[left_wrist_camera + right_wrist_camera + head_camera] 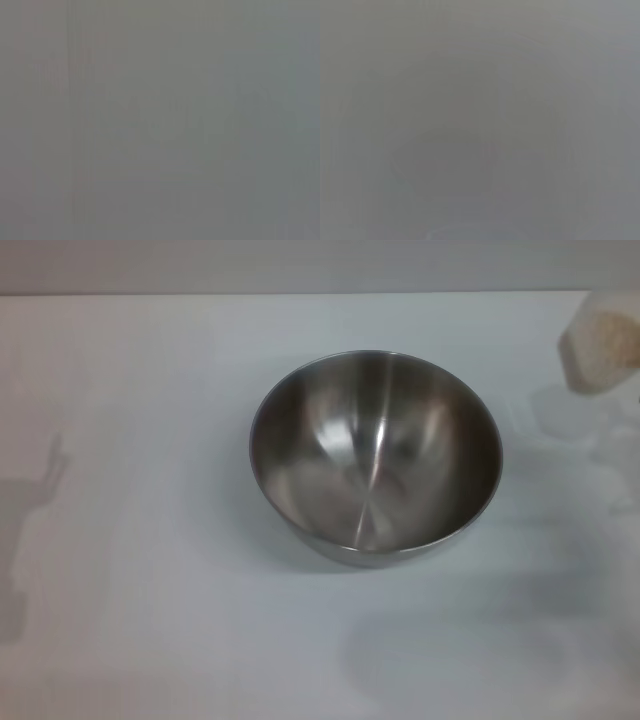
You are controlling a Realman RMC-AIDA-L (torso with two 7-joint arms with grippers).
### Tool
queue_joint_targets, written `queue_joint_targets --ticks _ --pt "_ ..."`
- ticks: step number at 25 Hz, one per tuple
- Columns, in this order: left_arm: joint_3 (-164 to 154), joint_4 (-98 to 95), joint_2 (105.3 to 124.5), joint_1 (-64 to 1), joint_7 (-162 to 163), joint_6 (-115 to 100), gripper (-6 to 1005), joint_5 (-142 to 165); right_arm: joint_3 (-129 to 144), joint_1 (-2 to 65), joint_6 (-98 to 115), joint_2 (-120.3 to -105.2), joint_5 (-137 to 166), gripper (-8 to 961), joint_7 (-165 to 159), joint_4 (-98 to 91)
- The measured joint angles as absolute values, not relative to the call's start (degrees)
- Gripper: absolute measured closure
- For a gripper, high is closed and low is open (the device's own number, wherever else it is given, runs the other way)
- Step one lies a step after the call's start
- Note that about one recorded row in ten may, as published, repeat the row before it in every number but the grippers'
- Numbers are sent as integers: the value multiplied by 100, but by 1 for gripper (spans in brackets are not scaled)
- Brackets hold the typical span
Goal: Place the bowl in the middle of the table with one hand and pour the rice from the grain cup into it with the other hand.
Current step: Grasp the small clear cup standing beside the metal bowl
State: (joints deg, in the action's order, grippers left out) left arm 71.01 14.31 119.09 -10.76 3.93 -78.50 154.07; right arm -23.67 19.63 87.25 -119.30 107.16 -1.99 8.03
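Observation:
The steel bowl (375,455) stands upright and empty in the middle of the white table (150,540). The translucent grain cup (600,340) shows at the far right edge, tilted and seemingly raised off the table, with its shadow below it. It is filled with pale rice (608,335). The cup is to the right of the bowl's rim and apart from it. Neither gripper shows in the head view. Both wrist views are plain grey and show nothing I can name.
A faint shadow of an arm falls on the table at the far left (30,500). The table's far edge (300,294) runs along the top of the head view.

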Motion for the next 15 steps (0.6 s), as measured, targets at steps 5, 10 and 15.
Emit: queue_joint_targets --ticks 5,10,15 --pt "7087 1433 11909 -974 377 -7873 140 15408 -2406 2334 8870 -11918 10713 948 -200 783" --pt "7034 1457 11909 -947 388 -7859 140 15408 -2369 2743 8855 -11917 10749 948 -18 753" --pt "6932 1455 11909 -948 391 -7844 140 15407 -2316 3003 8685 -11933 11226 948 882 938"
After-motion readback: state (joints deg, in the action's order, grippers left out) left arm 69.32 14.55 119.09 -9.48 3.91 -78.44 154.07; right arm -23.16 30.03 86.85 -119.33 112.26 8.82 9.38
